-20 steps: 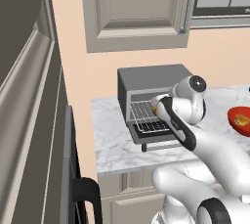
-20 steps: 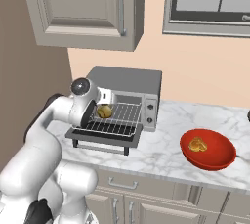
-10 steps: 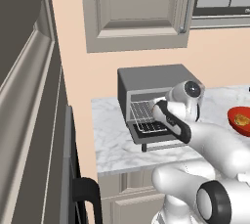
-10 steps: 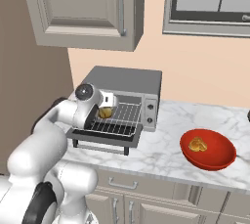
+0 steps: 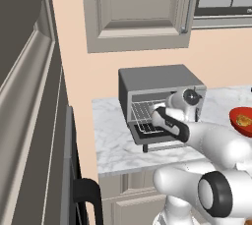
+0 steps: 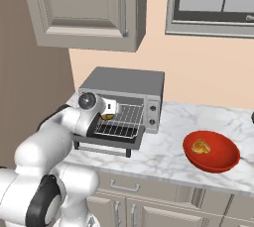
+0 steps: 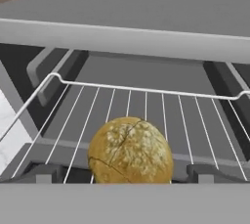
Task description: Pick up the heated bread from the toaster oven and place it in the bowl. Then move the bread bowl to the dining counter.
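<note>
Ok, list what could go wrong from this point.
1. The bread is round and sits on the wire rack between the fingertips; a poor pinch could roll it deeper into the toaster oven.
2. The gripper works at the oven mouth; lifting could snag the rack or the open door.
3. The red bowl already holds another food piece, so the bread may land off-centre.

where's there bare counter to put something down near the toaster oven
Bare marble lies between the toaster oven and the red bowl, and left of the oven to the counter's end. Crowded: the oven mouth, where the gripper reaches over the dropped door at the bread.
</note>
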